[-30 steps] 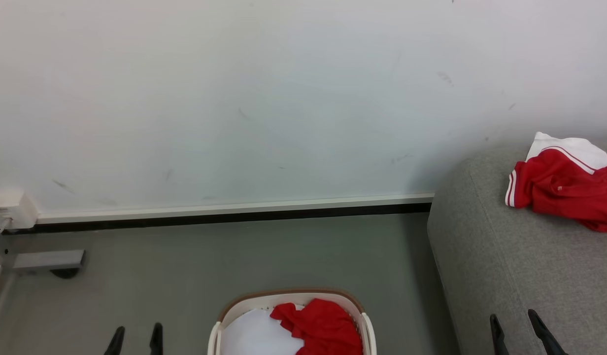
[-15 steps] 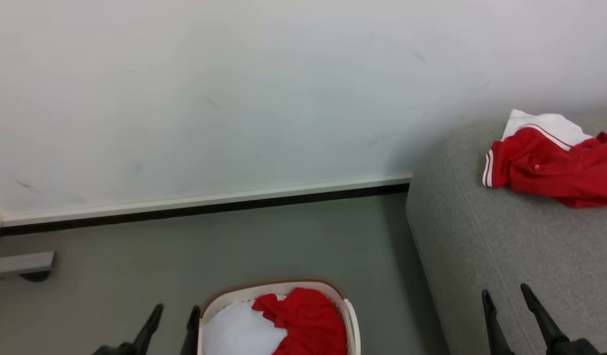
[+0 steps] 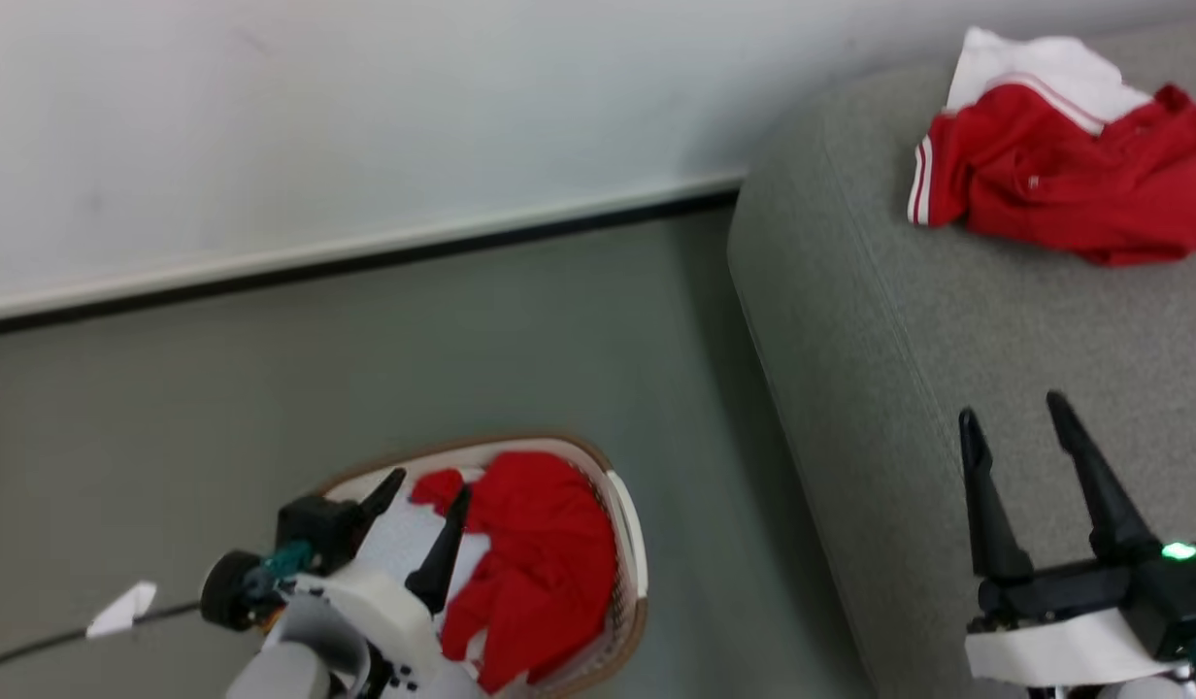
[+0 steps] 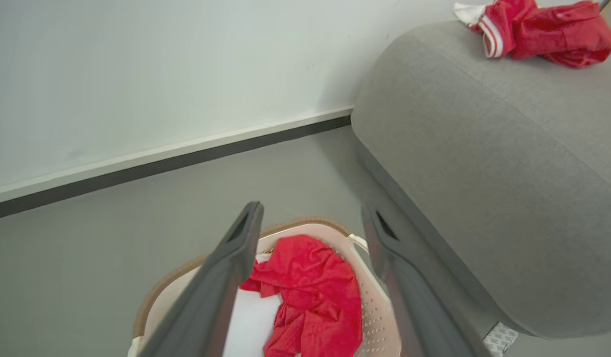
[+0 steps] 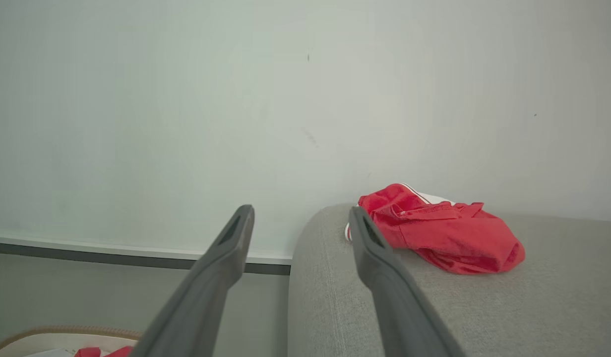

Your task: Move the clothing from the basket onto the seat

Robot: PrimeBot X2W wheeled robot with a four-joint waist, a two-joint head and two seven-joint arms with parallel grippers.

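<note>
Clothing (image 3: 545, 558) is recorded at two places, taken here from left to right. At the lower left of the head view, the left gripper (image 3: 430, 483) is poised over the basket (image 3: 625, 544), its fingers parted moderately and nothing held between them. Inside the basket a crumpled red garment (image 3: 530, 515) is heaped against the right-hand wall. A white patch (image 3: 404, 544) is noted beside it, though whether it is fabric or the basket floor cannot be told. The garment is judged light, soft and limp. It should be expected to sag and trail when lifted, and to snag on the perforated wall rather than slip. A raised fold near the top of the heap is recommended as the place of hold, pinched deep enough to gather several layers. To the right the grey seat (image 3: 899, 320) is seen, with a second red garment (image 3: 1054, 184), white-trimmed, lying on it at the upper right. At the lower right, the right gripper (image 3: 1012, 408) is held over the seat, fingers spread and empty.
</note>
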